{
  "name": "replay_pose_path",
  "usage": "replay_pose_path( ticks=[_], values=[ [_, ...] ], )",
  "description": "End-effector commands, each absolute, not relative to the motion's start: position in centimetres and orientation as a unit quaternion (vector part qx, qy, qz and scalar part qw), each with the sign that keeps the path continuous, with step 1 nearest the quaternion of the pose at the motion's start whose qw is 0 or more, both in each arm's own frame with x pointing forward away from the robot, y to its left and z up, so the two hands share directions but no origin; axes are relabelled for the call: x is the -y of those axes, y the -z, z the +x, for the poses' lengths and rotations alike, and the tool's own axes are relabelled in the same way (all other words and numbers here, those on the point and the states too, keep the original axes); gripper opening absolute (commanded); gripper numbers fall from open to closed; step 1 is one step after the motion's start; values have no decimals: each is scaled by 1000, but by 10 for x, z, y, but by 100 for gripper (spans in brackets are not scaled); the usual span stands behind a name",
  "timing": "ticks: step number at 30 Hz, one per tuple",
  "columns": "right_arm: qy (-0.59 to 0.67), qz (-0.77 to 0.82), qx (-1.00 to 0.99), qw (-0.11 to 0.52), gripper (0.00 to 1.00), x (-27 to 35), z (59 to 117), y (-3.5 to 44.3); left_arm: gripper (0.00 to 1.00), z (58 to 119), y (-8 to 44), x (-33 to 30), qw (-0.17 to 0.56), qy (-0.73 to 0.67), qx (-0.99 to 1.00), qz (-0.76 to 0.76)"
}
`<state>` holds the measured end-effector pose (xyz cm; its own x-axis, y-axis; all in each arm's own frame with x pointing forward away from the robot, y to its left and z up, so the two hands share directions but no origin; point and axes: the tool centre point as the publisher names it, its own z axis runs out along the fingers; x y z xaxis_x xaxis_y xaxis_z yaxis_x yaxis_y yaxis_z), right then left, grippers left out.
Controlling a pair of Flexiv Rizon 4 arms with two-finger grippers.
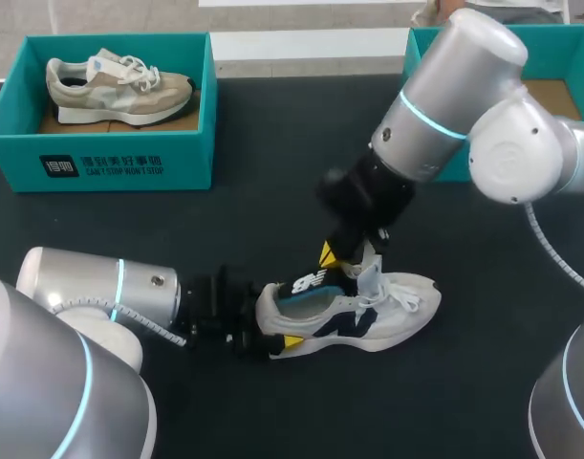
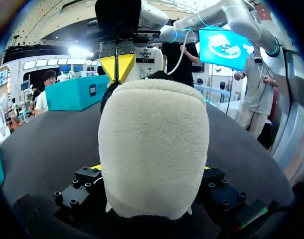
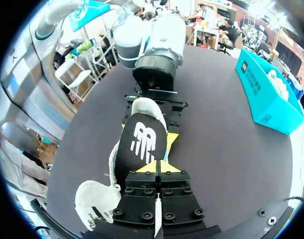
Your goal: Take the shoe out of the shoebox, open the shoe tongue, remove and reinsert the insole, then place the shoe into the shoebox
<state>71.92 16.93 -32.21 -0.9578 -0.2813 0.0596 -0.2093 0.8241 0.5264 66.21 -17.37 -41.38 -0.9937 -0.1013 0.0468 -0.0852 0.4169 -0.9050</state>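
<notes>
The shoe blocks the left wrist view with its cream heel, hiding all but slivers of the left gripper clamped on it. White with navy, it sits mid-surface. The right gripper pinches its black insole, which is raised from the opening.

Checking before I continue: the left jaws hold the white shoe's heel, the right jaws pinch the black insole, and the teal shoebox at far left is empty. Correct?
Not quite: the far-left teal shoebox is not empty. The head view shows a beige shoe lying in it. The rest stands.
</notes>
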Motion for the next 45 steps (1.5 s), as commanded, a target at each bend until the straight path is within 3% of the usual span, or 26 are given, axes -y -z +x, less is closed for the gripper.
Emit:
replay_pose_path(
  ticks=[1, 23, 29, 30, 31, 32, 33, 45],
  values=[
    [281, 125, 950, 59, 0, -157, 716, 315, 0, 657, 417, 174, 8, 536, -842, -56],
    [333, 149, 927, 88, 0, -218, 709, 301, 0, 657, 417, 174, 8, 536, -842, -56],
    [340, 131, 921, 137, 0, -215, 709, 307, 0, 657, 417, 174, 8, 536, -842, -56],
    [343, 129, 918, 150, 13, -216, 709, 307, 0, 657, 417, 174, 8, 536, -842, -56],
    [345, 131, 916, 161, 45, -216, 710, 306, 0, 657, 417, 174, 8, 536, -842, -56],
    [344, 135, 914, 167, 89, -216, 710, 305, 0, 657, 417, 174, 8, 536, -842, -56],
    [350, 132, 910, 181, 100, -217, 710, 303, 0, 657, 417, 174, 8, 536, -842, -56],
    [325, 163, 868, 337, 100, -214, 725, 297, 0, 657, 417, 174, 8, 536, -842, -56]
  ],
)
